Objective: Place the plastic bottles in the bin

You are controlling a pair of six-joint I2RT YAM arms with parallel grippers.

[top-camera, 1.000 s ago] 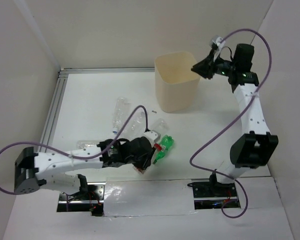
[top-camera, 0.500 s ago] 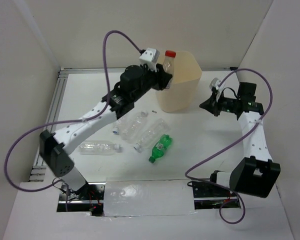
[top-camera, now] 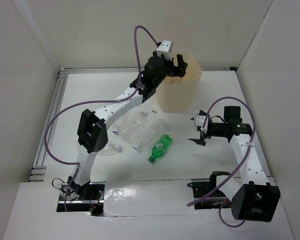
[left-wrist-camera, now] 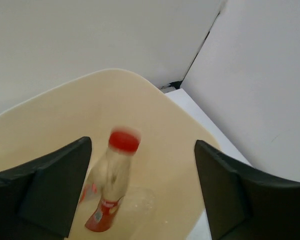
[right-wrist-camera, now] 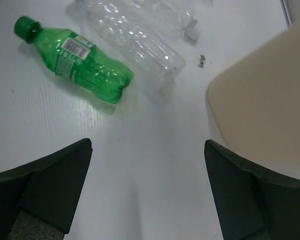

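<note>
My left gripper hangs open over the mouth of the cream bin. In the left wrist view a red-capped bottle shows blurred inside the bin, free of the spread fingers. My right gripper is open and empty, low over the table to the right of the bin. Its wrist view shows the green bottle and a clear bottle lying ahead, with the bin's wall on the right. From above, the green bottle lies beside several clear bottles.
One more clear bottle lies partly behind the left arm's elbow. A metal rail runs along the table's left edge. White walls close in the back and both sides.
The left arm carried the red-capped bottle over the bin and opened; the bottle now drops inside. The right arm came down from beside the bin toward the table, and its gripper now stands open.
</note>
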